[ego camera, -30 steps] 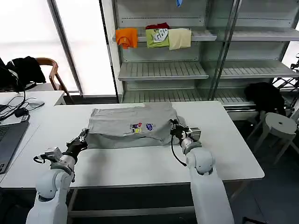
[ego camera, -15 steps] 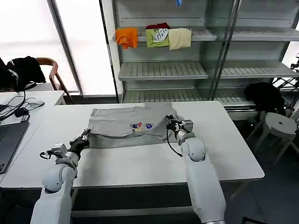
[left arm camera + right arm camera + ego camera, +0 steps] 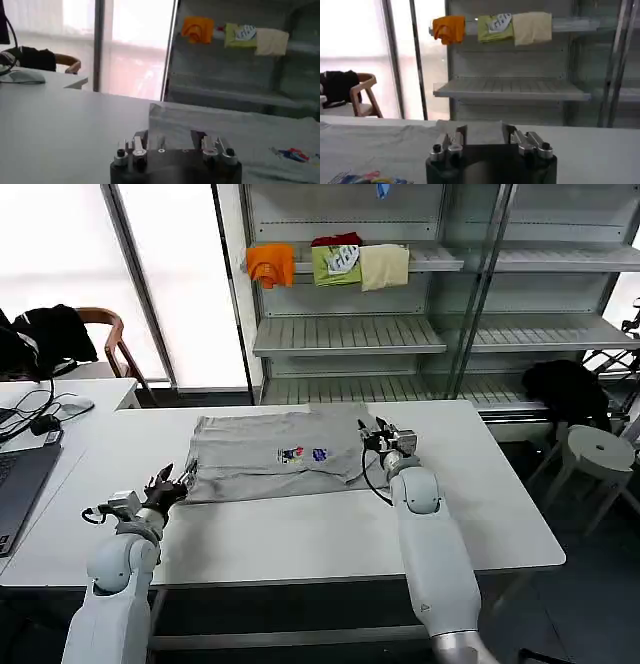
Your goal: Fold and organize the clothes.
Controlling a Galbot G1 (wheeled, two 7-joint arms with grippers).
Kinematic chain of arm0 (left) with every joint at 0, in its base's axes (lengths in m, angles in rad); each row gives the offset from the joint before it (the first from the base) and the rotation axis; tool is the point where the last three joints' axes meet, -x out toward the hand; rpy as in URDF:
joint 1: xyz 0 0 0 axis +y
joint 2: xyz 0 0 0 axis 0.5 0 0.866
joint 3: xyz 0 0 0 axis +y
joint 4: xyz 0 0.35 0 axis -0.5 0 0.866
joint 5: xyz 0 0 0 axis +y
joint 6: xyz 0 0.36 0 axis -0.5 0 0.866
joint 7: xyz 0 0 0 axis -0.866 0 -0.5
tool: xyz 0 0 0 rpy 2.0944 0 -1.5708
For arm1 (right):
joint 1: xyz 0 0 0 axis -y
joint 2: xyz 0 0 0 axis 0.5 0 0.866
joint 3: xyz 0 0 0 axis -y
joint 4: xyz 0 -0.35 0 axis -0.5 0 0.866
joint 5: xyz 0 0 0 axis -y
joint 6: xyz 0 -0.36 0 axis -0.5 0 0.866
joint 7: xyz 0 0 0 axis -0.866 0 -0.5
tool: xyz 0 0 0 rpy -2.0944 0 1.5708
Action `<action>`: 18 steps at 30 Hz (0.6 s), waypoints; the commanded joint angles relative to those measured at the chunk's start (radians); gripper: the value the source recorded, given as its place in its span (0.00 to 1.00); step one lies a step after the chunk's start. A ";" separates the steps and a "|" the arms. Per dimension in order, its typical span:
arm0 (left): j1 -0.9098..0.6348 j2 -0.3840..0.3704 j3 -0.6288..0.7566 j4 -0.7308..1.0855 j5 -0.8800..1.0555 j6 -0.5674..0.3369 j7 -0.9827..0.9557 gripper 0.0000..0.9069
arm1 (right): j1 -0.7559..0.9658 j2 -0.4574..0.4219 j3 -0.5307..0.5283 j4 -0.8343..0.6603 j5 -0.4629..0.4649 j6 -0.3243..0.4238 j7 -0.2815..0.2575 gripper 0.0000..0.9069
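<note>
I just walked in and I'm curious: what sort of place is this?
Probably a lab or office made up like a clothes shop: a white table bearing a grey T-shirt, metal shelves holding folded shirts, and a laptop nearby.

head overhead, wrists low, facing shelves (image 3: 400, 334)
</note>
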 commanded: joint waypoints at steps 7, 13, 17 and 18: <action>0.118 0.011 0.007 -0.102 0.104 0.066 0.011 1.00 | -0.318 -0.155 0.061 0.342 0.029 -0.139 -0.007 1.00; 0.113 0.013 0.007 -0.098 0.101 0.080 0.008 1.00 | -0.320 -0.146 0.066 0.333 0.029 -0.139 -0.011 0.97; 0.113 0.013 0.005 -0.096 0.100 0.081 0.007 1.00 | -0.318 -0.126 0.049 0.324 0.021 -0.138 -0.017 0.92; 0.114 0.015 0.005 -0.096 0.101 0.080 0.007 1.00 | -0.316 -0.121 0.042 0.320 0.013 -0.138 -0.017 0.88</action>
